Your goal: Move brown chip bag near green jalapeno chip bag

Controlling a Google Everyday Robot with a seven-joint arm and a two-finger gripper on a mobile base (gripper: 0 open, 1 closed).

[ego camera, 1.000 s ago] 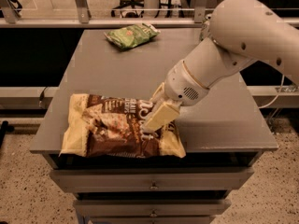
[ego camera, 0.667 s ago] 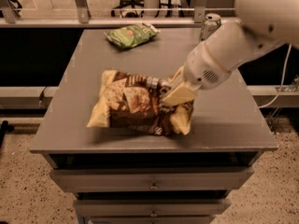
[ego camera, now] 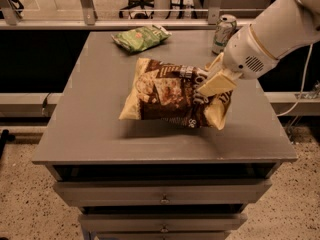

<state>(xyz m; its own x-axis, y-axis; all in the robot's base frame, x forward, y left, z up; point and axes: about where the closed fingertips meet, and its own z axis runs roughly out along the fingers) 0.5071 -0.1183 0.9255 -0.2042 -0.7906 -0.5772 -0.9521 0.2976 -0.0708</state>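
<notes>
The brown chip bag [ego camera: 172,95] is large, dark brown with cream-yellow ends, and hangs tilted above the middle of the grey table [ego camera: 100,119], casting a shadow below it. My gripper [ego camera: 212,81] is shut on the bag's right end, with the white arm reaching in from the upper right. The green jalapeno chip bag [ego camera: 141,37] is small and light green and lies flat at the table's far edge, left of centre, apart from the brown bag.
A green-and-white drink can [ego camera: 223,33] stands at the far right of the table, just behind my arm. A rail and chair legs stand beyond the far edge. Drawers [ego camera: 162,196] sit under the table's front edge.
The brown bag was lifted off the front of the table and carried back and to the right, toward the green bag. My arm rose and moved with it.
</notes>
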